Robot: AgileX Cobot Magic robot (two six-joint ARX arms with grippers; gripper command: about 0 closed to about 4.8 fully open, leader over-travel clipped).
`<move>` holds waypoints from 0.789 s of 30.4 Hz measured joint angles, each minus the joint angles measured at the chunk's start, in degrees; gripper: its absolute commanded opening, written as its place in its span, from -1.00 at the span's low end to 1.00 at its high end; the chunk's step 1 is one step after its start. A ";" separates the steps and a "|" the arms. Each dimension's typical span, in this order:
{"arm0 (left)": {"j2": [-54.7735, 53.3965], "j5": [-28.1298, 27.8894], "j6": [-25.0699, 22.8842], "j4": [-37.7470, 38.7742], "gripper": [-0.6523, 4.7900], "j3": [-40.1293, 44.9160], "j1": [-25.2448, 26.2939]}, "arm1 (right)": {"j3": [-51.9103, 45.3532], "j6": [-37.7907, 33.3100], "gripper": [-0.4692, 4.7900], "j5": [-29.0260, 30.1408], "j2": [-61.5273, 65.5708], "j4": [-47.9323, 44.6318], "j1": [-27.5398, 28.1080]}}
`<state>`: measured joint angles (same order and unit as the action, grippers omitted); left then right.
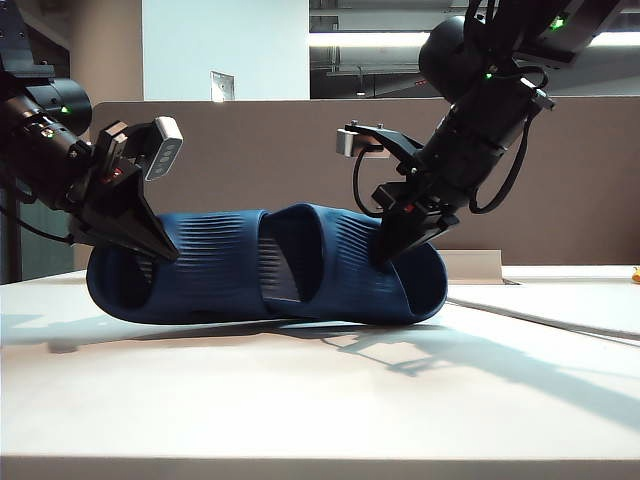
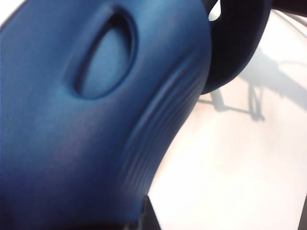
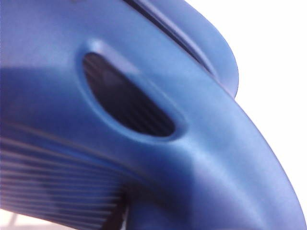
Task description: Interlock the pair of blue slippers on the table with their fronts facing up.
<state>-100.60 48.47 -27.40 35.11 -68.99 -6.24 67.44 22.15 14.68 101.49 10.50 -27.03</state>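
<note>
The pair of blue slippers (image 1: 270, 265) lies nested on the desk (image 1: 300, 400). Left gripper (image 1: 150, 240) jaws clench the left slipper's strap; right gripper (image 1: 392, 252) pinches the right one's. Moulded rubber looks light and springy — best held by the ribbed strap edge.

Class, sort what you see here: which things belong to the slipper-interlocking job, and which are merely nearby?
Belongs to the job:
- pair of blue slippers, interlocked
- table beneath them
- left gripper and right gripper, each shut on a slipper

Just nearby:
- brown divider panel
- flat white board, far right
</note>
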 measured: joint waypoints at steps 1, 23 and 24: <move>0.00 0.00 0.02 0.00 -0.78 0.00 0.00 | 0.00 -0.11 -0.47 -0.15 0.00 0.00 0.00; 0.00 0.66 1.31 -0.61 -0.78 0.00 0.42 | -0.33 -6.80 0.04 0.61 -2.19 -0.83 0.66; 0.00 0.90 1.33 -0.72 -0.78 0.00 0.50 | -0.33 -7.30 0.04 0.98 -2.97 -0.98 0.81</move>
<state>-100.60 49.36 -26.06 34.39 -68.99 -5.74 67.11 14.85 15.66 98.52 9.52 -26.22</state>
